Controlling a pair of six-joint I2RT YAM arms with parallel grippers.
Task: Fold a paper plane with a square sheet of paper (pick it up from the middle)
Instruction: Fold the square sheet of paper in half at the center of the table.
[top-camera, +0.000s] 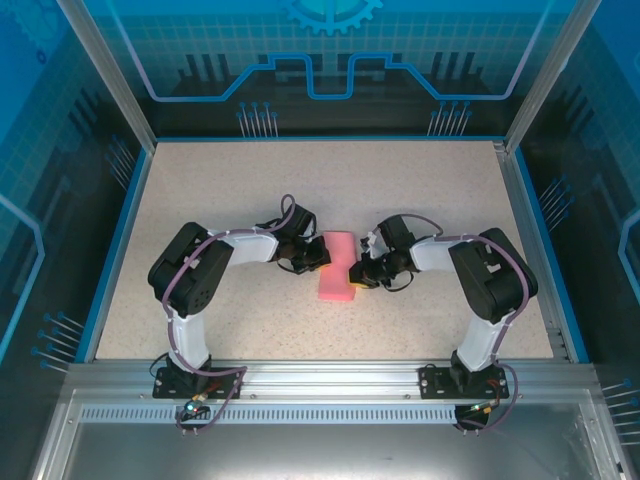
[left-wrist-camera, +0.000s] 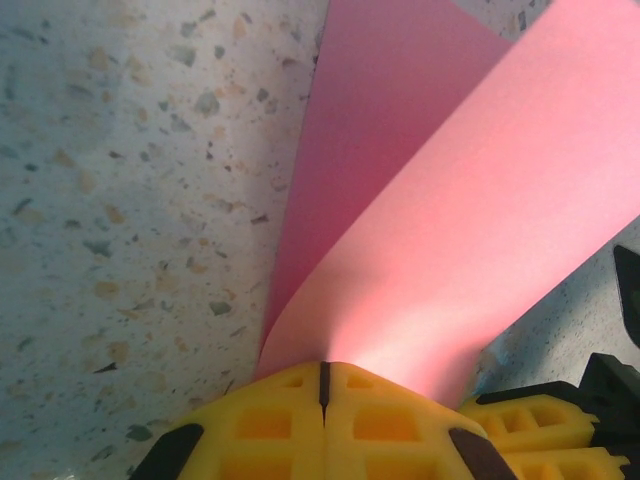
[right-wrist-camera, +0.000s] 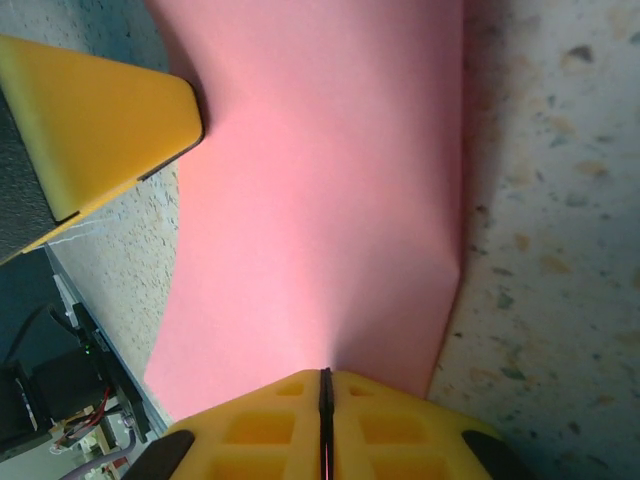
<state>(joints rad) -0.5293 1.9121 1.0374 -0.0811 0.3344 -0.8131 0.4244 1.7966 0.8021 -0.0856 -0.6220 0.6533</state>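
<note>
the pink square sheet of paper (top-camera: 337, 265) bows, doubled over, left claw (left-wrist-camera: 323, 385) and right claw (right-wrist-camera: 325, 400) clamped on it above speckled tabletop (top-camera: 300, 180).

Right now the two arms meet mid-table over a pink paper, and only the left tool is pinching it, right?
Not quite: both are pinching it. The right wrist view shows the right tool shut on the edge of the pink paper, just as the left tool is in the left wrist view. The rest is right.

Top camera looks down over the whole table (top-camera: 330, 180) — both wrist cameras sit close above one sheet (left-wrist-camera: 420, 220).
</note>
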